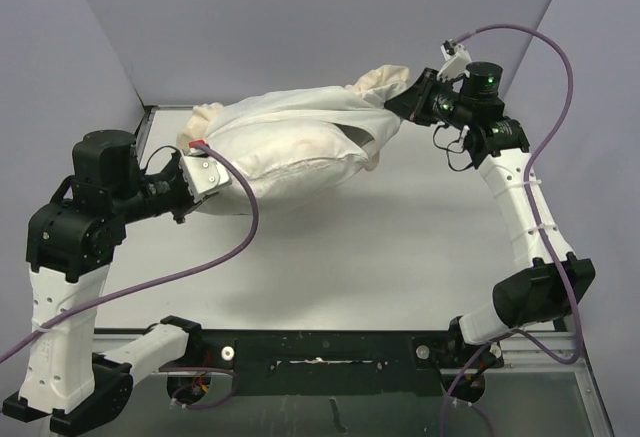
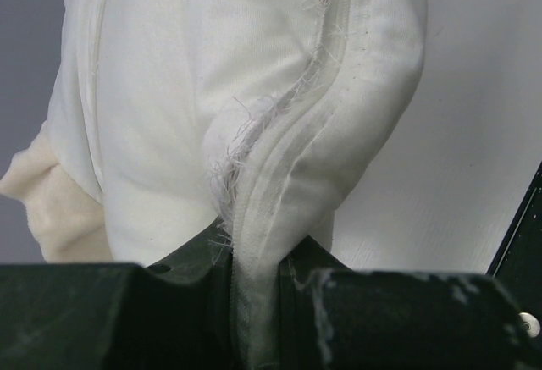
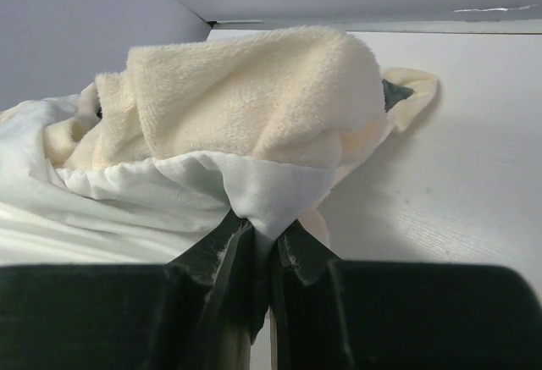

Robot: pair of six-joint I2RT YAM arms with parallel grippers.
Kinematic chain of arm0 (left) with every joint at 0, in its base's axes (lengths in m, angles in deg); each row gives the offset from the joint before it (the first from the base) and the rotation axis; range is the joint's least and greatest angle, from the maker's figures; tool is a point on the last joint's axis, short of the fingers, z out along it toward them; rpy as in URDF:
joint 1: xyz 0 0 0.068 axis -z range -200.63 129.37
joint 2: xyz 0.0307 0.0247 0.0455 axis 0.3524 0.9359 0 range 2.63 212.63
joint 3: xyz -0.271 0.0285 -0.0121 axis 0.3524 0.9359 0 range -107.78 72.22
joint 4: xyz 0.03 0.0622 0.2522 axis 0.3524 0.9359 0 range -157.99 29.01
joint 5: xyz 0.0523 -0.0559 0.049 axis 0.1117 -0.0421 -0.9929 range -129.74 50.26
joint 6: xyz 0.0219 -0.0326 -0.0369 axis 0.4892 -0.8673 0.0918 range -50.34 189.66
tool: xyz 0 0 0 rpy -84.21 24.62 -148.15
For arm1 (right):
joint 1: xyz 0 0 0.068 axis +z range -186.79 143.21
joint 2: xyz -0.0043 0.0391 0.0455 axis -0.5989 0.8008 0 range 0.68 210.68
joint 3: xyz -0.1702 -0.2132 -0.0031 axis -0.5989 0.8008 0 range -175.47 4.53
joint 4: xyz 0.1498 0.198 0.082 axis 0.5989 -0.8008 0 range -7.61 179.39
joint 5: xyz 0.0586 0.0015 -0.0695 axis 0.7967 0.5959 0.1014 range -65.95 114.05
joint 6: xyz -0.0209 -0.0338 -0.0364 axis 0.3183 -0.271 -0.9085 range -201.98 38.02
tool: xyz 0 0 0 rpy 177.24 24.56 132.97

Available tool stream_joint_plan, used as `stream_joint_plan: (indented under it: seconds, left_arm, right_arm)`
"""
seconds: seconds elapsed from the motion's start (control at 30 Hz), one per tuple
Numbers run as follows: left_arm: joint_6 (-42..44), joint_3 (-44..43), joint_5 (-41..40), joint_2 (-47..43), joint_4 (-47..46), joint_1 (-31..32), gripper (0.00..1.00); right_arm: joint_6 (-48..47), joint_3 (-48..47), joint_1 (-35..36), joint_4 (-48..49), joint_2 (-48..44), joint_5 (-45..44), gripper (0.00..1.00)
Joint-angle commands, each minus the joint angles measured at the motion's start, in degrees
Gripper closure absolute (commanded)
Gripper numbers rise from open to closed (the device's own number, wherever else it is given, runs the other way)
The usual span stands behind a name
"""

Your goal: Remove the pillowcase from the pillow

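Where the case (image 1: 300, 107) is held up above the far half of the table (image 1: 400, 247), its long axis runs from 9 o'clock to 2 o'clock, and the pillow (image 1: 300, 172) bulges inside and below it. Both ends are lifted off the surface. The far edge of the table at 12 o'clock meets the grey wall just behind the bundle. Bare surface lies open from 3 through 6 to 8 o'clock.

The left gripper (image 2: 258, 260) is pressed together on a stitched seam of the case at the 9 o'clock end. That seam is a flat double-stitched band with pale frayed threads. The cloth above it is rounded and full.

The right gripper (image 3: 262, 239) is pinched on a gathered fold of thin white cloth at the 2 o'clock end. Directly above the pinch sits the frill (image 3: 254, 91), cream, thick and plush. A second frill end shows at 10 o'clock beside the left arm. The white face is thin and creased between the two grips.
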Motion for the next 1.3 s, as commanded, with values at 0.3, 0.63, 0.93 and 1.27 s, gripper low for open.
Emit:
stream_joint_plan:
  seconds: [0.3, 0.63, 0.93, 1.27]
  left_arm:
    - [-6.9, -11.9, 3.2, -0.6, -4.0, -0.3, 1.0]
    - [-28.7, -14.4, -10.8, 3.4, -40.3, -0.3, 1.0]
    - [-34.4, -21.7, -19.0, 10.7, -45.4, -0.4, 1.0]
    - [-37.2, -18.7, -23.4, 11.1, -44.4, -0.3, 1.0]
  right_arm:
    - [-11.2, 4.0, 5.4, 2.1, 6.2, -20.6, 1.0]
    - [-16.5, 7.2, 10.2, -0.8, 11.6, -28.5, 0.87]
    - [-19.5, 7.8, 8.4, 3.8, -5.1, -27.9, 0.32]
    - [-35.4, 18.1, 20.6, 18.0, -22.2, -17.2, 0.17]
